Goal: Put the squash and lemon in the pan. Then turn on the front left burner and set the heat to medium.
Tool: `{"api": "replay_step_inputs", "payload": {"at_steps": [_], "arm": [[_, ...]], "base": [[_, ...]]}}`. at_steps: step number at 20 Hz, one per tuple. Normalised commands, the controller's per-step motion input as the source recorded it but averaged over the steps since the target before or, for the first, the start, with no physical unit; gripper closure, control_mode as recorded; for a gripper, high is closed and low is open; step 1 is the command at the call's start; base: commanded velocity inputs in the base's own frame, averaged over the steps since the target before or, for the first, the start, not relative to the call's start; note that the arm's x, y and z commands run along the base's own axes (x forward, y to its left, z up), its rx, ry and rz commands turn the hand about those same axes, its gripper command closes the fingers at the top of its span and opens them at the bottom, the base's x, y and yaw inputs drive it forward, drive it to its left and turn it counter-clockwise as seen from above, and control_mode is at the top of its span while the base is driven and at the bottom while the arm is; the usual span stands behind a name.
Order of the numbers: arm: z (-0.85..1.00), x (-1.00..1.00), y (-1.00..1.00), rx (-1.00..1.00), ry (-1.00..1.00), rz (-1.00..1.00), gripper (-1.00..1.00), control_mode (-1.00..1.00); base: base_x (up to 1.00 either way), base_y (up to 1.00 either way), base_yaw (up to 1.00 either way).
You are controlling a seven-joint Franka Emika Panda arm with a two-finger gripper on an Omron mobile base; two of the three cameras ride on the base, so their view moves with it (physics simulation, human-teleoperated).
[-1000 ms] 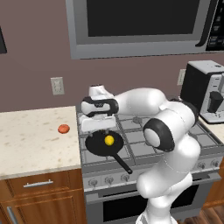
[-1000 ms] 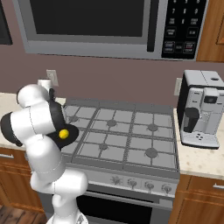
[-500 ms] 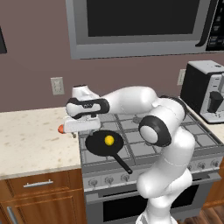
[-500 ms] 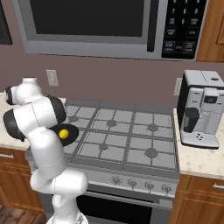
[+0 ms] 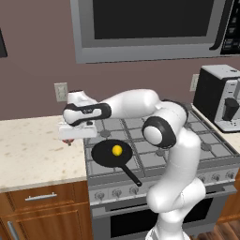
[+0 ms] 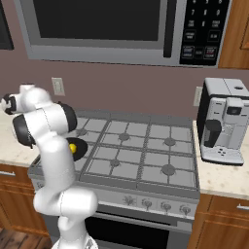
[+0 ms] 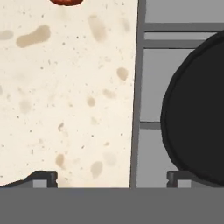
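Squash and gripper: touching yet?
Apart. In the hand view the squash sits at the far top edge, bare counter between it and the open gripper.

You won't find any text you can read here. The microwave (image 6: 107, 29) has a keypad (image 6: 197, 34) at its right end with small pale marks on the buttons, but they are too blurred to make out. The coffee machine (image 6: 224, 121), right of the microwave, carries no legible label.
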Motion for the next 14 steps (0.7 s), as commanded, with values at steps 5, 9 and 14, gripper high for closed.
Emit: {"api": "replay_step_inputs", "payload": {"at_steps": [5,9,14], "arm": [[0.00,0.45,0.12,0.00,0.00,-0.30,-1.00,-1.00],[0.00,0.39,0.36,-0.01,0.00,-0.20,-1.00,-1.00],[0.00,0.34,0.30,-0.05,0.00,-0.07,-1.00,-1.00]], "base": [[0.00,0.00,0.00],[0.00,0.00,0.00],[0.00,0.00,0.00]]}}
